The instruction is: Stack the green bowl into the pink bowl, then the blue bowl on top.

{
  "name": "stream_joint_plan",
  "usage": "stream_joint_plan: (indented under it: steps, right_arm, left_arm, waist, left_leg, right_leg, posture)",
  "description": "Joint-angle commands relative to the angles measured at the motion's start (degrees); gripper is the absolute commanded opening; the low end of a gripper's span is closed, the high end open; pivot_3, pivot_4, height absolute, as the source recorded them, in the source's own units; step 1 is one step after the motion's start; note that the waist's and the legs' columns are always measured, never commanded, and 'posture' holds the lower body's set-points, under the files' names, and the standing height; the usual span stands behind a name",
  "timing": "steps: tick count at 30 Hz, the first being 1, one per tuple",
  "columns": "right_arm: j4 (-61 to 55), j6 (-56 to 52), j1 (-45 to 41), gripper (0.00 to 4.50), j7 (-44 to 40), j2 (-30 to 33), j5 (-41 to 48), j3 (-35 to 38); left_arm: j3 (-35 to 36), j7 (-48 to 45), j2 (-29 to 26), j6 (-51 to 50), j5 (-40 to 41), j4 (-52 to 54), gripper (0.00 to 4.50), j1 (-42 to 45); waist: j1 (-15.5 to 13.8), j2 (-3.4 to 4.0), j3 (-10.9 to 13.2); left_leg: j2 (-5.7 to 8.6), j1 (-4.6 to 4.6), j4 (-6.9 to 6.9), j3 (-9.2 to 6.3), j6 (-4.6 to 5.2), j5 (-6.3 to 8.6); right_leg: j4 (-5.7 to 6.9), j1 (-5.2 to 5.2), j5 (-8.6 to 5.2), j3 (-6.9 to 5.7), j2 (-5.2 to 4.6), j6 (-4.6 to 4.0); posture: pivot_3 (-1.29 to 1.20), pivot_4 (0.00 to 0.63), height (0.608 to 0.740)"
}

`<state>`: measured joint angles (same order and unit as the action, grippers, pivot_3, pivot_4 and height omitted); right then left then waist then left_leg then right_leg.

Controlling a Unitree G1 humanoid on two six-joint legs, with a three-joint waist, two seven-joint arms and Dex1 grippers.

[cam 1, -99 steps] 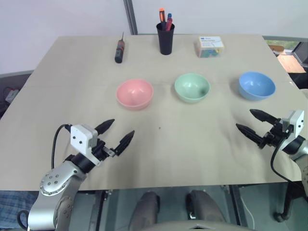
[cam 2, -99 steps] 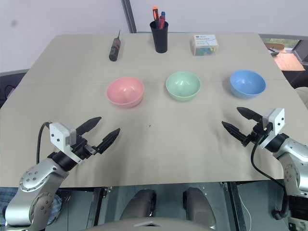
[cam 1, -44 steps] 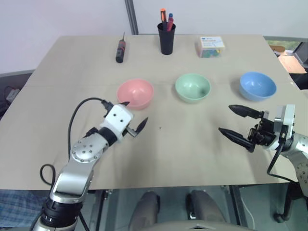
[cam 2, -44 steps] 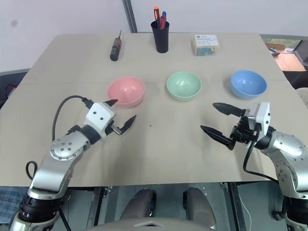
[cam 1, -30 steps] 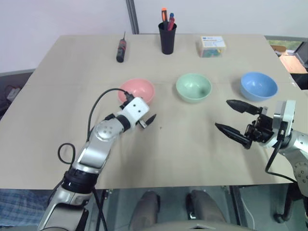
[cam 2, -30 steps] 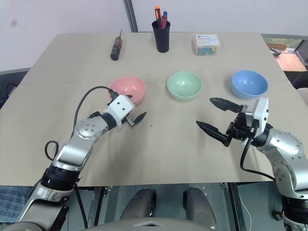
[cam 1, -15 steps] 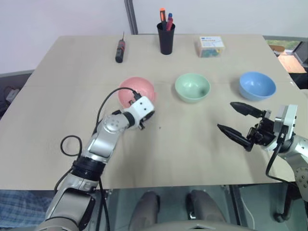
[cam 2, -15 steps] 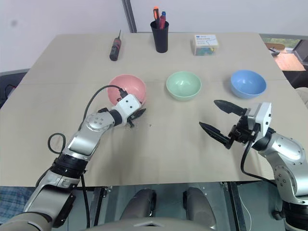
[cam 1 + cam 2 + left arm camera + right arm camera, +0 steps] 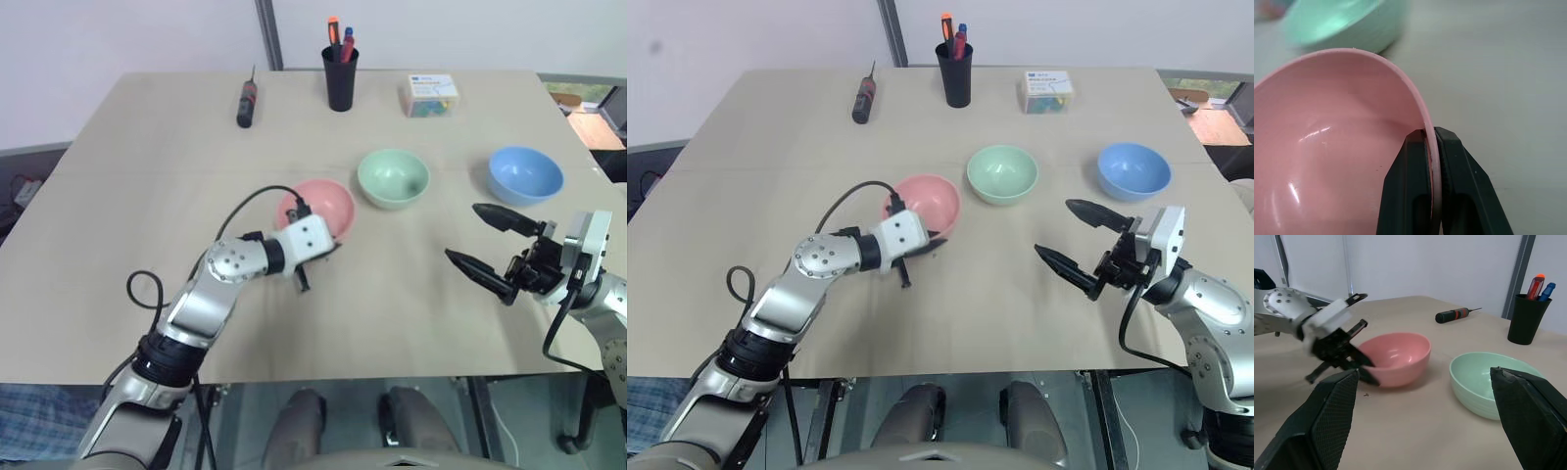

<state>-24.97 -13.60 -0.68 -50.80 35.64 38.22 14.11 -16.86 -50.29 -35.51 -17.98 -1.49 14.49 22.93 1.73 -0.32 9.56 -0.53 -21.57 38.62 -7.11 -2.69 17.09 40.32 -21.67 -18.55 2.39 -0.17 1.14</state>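
L end effector (image 9: 1431,142) pinching pink bowl (image 9: 320,206) rim, R end effector (image 9: 488,250) spread

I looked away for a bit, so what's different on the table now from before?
The left gripper reached to the pink bowl, shut on its rim and dragged it toward the green bowl. The right gripper came in over the table and hangs open. The green bowl, blue bowl, screwdriver, pen cup and small box stayed put.

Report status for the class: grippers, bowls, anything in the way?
Left gripper shut on pink bowl rim. Right gripper open, empty. Green bowl and blue bowl unstacked. Nothing between bowls.
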Motion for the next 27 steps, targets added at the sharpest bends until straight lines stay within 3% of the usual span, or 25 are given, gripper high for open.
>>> stream_joint_plan:
  steps: [1, 7, 11, 13, 14, 18, 19, 27]
  right_arm:
    - [-1.0, 0.9, -0.4, 4.50, 0.5, -0.2, 0.2, 1.1]
    - [-1.4, 0.9, 0.0, 4.50, 1.2, -0.5, 0.1, 1.1]
    - [-1.0, 1.4, 0.7, 4.50, 1.3, -0.5, -0.4, 1.3]
    - [-1.1, 1.4, 0.9, 4.50, 1.5, -0.5, -0.5, 1.4]
    - [-1.1, 1.4, 0.9, 4.50, 1.5, -0.4, -0.5, 1.5]
    - [-1.1, 1.1, 1.0, 4.50, 1.5, -0.2, -0.5, 1.8]
    - [-0.7, 1.1, 0.8, 4.50, 1.2, 0.1, -0.6, 1.9]
    - [9.9, 1.5, -7.4, 4.50, -0.8, 4.6, -10.1, -3.6]
  left_arm:
    - [-0.8, -3.6, -1.8, 0.6, 1.3, 5.4, 0.06, -0.4]
    - [-1.8, -5.2, -2.3, 2.8, 0.5, 5.7, 0.06, 0.1]
    - [-0.6, -5.5, -1.4, 3.8, 2.0, 5.2, 1.41, 0.2]
    - [0.2, -4.5, -0.4, 4.4, 2.5, 5.0, 2.42, 0.0]
    - [0.8, -4.3, 0.2, 4.1, 3.4, 5.1, 2.56, -0.1]
    - [4.1, -3.5, 1.5, 3.8, 7.1, 5.6, 4.10, -1.3]
    - [5.7, -2.6, 2.2, 3.8, 8.4, 5.7, 4.28, -1.6]
    - [26.1, 8.3, 8.3, -8.3, 25.8, 6.9, 4.41, -6.4]
  waist:
    - [0.1, 0.00, 0.0]
    - [0.2, 0.00, 0.0]
    - [0.2, 0.00, 0.0]
    - [0.2, 0.00, 0.0]
    - [0.2, 0.00, 0.0]
    - [0.2, 0.00, 0.0]
    - [0.3, 0.00, 0.0]
    - [0.7, -0.02, 0.0]
  left_leg:
    - [0.00, 0.01, 0.00, 0.00, 0.12, 0.06]
    - [0.00, 0.03, 0.01, 0.02, 0.16, 0.09]
    - [0.00, 0.02, 0.01, 0.03, 0.16, 0.09]
    - [0.00, 0.02, 0.01, 0.03, 0.17, 0.09]
    - [0.00, 0.02, 0.01, 0.03, 0.17, 0.10]
    - [0.00, 0.02, 0.02, 0.02, 0.17, 0.09]
    - [0.00, 0.02, 0.02, 0.02, 0.17, 0.09]
    - [-0.04, 0.07, 0.14, 0.05, 0.17, 0.10]
  right_leg:
    - [0.00, 0.00, 0.00, 0.01, 0.01, 0.00]
    - [0.03, 0.00, 0.00, 0.02, 0.02, 0.00]
    - [0.02, 0.00, 0.00, 0.03, 0.02, 0.00]
    - [0.01, 0.00, 0.00, 0.02, 0.02, 0.00]
    - [0.02, 0.00, 0.00, 0.03, 0.02, 0.00]
    - [0.02, 0.00, 0.00, 0.02, 0.02, 0.00]
    - [0.02, 0.00, 0.00, 0.02, 0.02, 0.00]
    - [0.15, 0.00, 0.00, 0.04, 0.02, 0.00]
  posture:
    - [0.00, 0.150, 0.740]
    - [0.00, 0.150, 0.740]
    - [0.00, 0.150, 0.740]
    - [0.00, 0.150, 0.740]
    - [0.00, 0.150, 0.740]
    - [0.00, 0.150, 0.740]
    - [0.00, 0.150, 0.740]
    - [0.00, 0.150, 0.740]
